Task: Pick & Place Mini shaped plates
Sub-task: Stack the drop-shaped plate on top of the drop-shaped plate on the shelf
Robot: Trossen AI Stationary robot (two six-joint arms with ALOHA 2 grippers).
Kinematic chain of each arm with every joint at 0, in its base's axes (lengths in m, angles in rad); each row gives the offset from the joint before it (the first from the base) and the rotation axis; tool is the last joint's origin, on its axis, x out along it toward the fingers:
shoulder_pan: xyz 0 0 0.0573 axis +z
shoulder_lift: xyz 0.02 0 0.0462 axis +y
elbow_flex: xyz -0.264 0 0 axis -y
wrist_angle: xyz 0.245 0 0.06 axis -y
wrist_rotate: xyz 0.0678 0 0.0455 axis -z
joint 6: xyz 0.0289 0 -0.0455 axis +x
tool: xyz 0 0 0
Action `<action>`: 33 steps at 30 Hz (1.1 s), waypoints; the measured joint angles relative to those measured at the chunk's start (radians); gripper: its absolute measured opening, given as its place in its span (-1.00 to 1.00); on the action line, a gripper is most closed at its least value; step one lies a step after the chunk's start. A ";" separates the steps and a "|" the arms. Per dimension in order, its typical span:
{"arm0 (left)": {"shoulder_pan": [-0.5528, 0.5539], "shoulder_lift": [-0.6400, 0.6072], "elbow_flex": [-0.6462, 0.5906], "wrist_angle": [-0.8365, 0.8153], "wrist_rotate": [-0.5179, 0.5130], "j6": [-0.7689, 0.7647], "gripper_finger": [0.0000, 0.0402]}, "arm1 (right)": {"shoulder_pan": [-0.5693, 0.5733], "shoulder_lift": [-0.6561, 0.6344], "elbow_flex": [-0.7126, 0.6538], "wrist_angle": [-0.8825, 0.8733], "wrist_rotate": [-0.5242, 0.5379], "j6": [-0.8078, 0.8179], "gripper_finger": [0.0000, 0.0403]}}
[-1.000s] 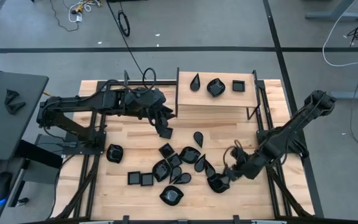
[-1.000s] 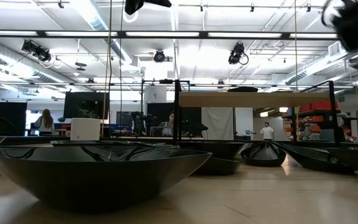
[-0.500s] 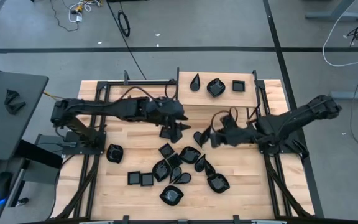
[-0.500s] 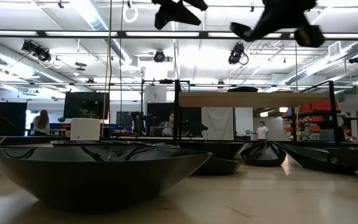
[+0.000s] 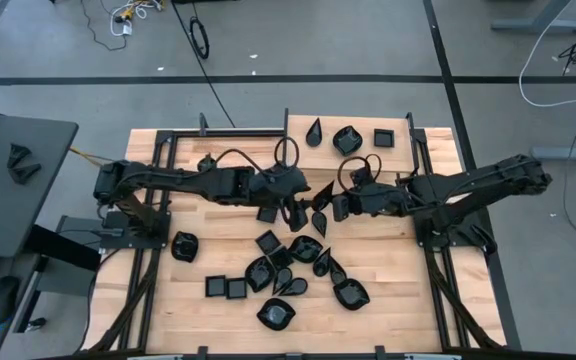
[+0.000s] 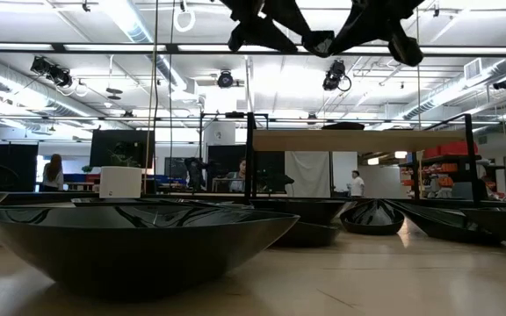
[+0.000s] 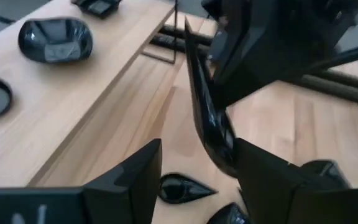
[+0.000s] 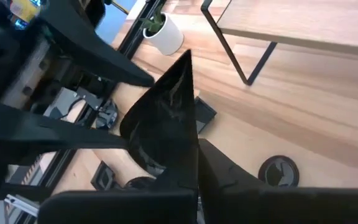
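Both end effectors now together mid-table; three plates [image 5: 346, 138] on shelf [image 5: 298, 160].

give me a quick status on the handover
Right gripper shut on teardrop plate, held mid-air over table centre. Left gripper open around it, fingers astride, not closed. The plate is between the arms.

right gripper [image 5: 336, 203] now up off the pile carrying a teardrop plate [image 5: 320, 205]; left gripper [image 5: 301, 207] swings over, jaws spread around it

Two dark jointed arms, looping black cables, angular black fingers [image 7: 126, 180]
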 joint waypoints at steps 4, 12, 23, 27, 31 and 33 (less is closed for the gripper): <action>-0.001 0.014 0.002 0.035 -0.002 0.001 -0.08 | -0.001 0.000 0.000 0.003 0.001 -0.010 -1.00; -0.001 0.013 0.002 0.044 -0.051 0.030 -0.28 | -0.001 0.000 0.000 0.013 0.003 -0.025 -1.00; 0.001 0.013 0.002 0.040 -0.051 0.033 -0.85 | 0.000 0.000 0.000 0.079 -0.001 -0.084 -0.91; 0.001 0.012 0.002 0.040 -0.051 0.025 -0.95 | 0.000 0.000 0.000 0.085 -0.014 -0.122 -0.82; 0.000 0.012 0.002 0.039 -0.045 -0.005 -0.90 | 0.001 0.000 0.000 0.078 -0.030 -0.143 -0.62; 0.000 0.012 0.002 0.032 -0.045 -0.023 -0.87 | 0.001 0.000 0.000 0.063 -0.049 -0.154 -0.51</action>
